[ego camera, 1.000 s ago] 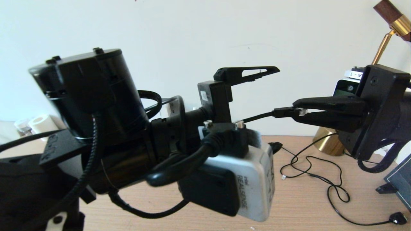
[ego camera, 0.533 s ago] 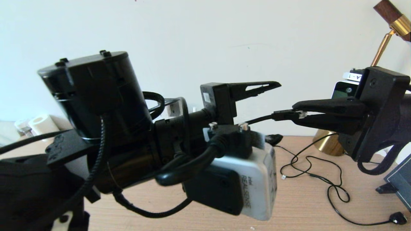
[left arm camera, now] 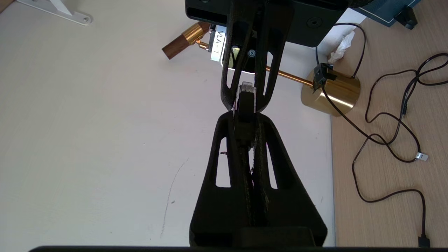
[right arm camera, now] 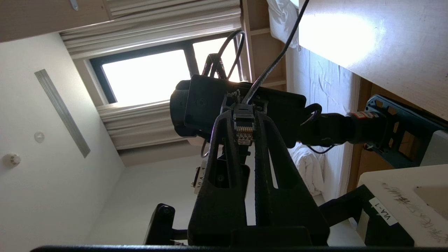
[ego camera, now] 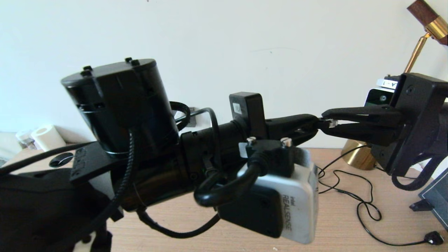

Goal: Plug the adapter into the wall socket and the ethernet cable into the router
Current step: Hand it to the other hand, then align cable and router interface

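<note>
Both grippers meet tip to tip in the air above the desk. My right gripper (ego camera: pixel 323 122) is shut on the clear-tipped plug (right arm camera: pixel 243 131) of the ethernet cable (right arm camera: pixel 273 63), gold contacts showing. My left gripper (ego camera: pixel 310 126) comes from the left and is shut on the black boot (left arm camera: pixel 245 108) just behind that plug. In the left wrist view the clear plug tip (left arm camera: pixel 246 87) sits between the right gripper's fingers (left arm camera: pixel 229 91). The adapter and the router are out of view.
A brass lamp base (ego camera: pixel 357 154) stands by the wall at the right, with thin black cables (ego camera: pixel 350 196) looped over the wooden desk (ego camera: pixel 336 231). A dark panel on a black foot (ego camera: pixel 434 199) sits at the right edge. White rolls (ego camera: pixel 43 134) lie far left.
My left gripper, open before with one finger above the cable, has moved right and shut on the cable behind the plug. The right gripper has barely moved.
</note>
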